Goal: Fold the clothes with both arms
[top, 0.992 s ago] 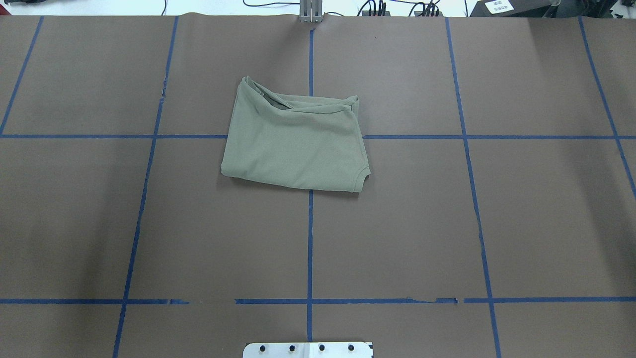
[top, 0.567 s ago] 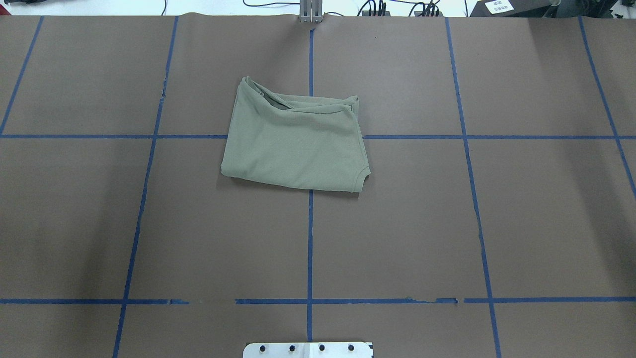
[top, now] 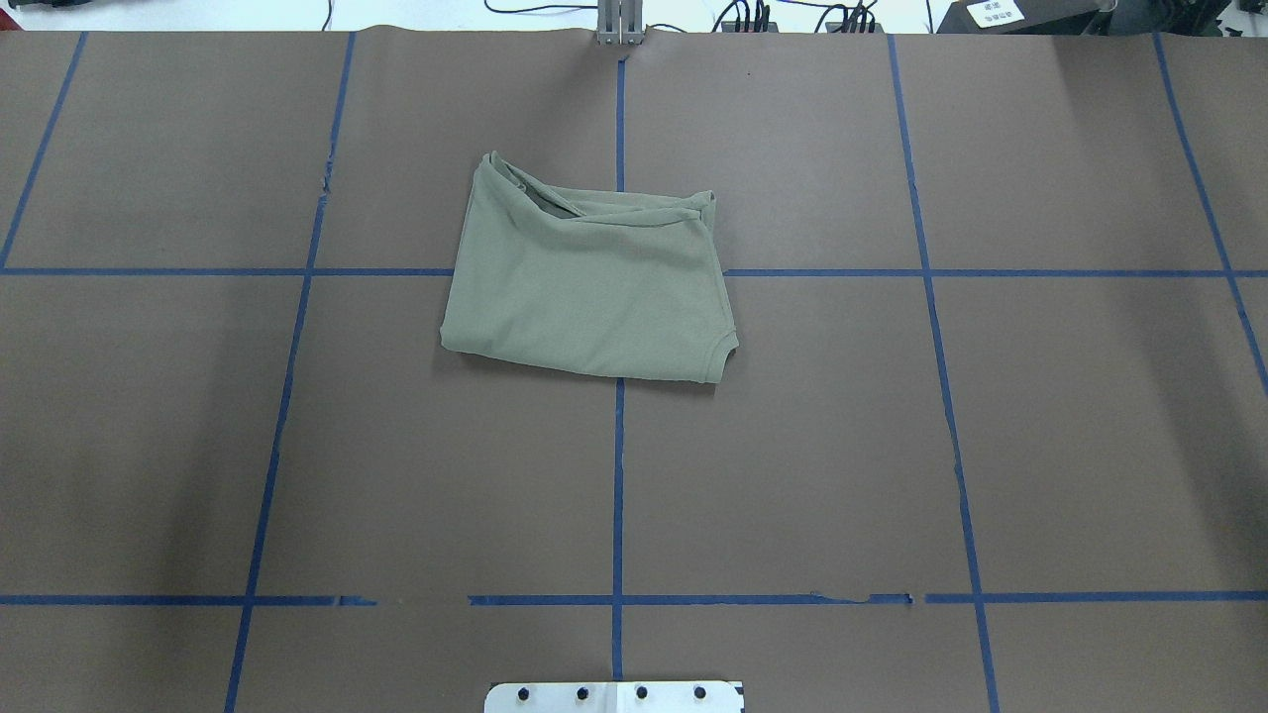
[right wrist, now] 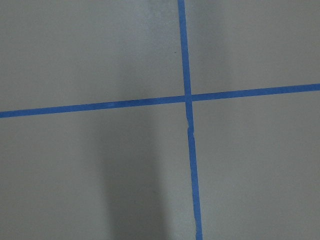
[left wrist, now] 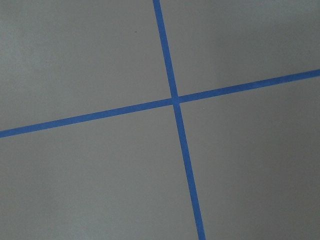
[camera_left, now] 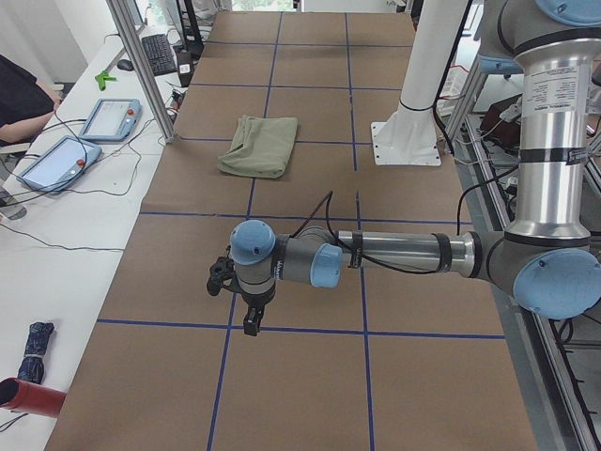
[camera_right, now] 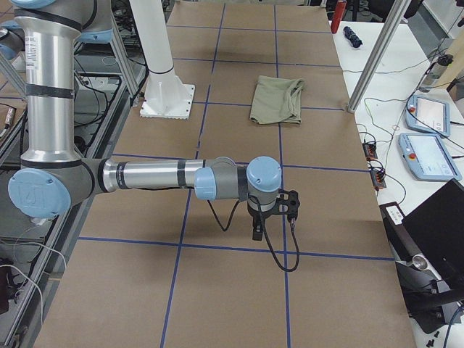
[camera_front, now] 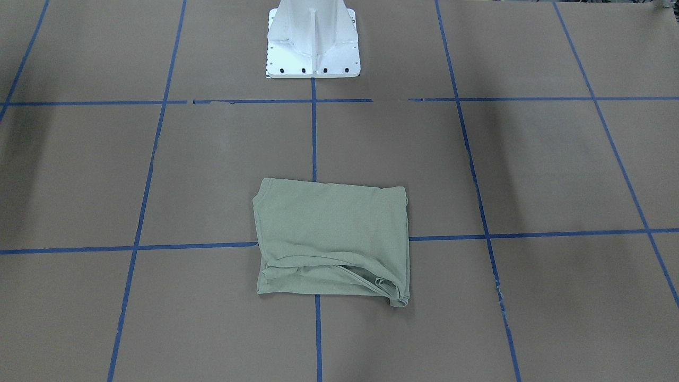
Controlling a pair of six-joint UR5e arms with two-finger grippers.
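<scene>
The sage-green shirt (top: 589, 287) lies folded into a rough rectangle near the middle of the brown table, with loose folds along its far edge; it also shows in the front-facing view (camera_front: 331, 233) and both side views (camera_left: 260, 144) (camera_right: 275, 99). No label or tag shows. Neither arm appears in the overhead or front-facing views. The left gripper (camera_left: 250, 324) hangs over bare table far from the shirt, at the table's left end. The right gripper (camera_right: 257, 233) hangs over bare table at the right end. I cannot tell whether either is open or shut. Both wrist views show only paper and blue tape.
The white base pedestal (camera_front: 313, 42) stands at the robot's side of the table. Blue tape lines (top: 618, 475) grid the brown paper. Touch-screen pendants (camera_left: 108, 117) (camera_right: 428, 112) and cables lie on the side benches beyond the far edge. Metal posts (camera_left: 141, 66) stand at that edge.
</scene>
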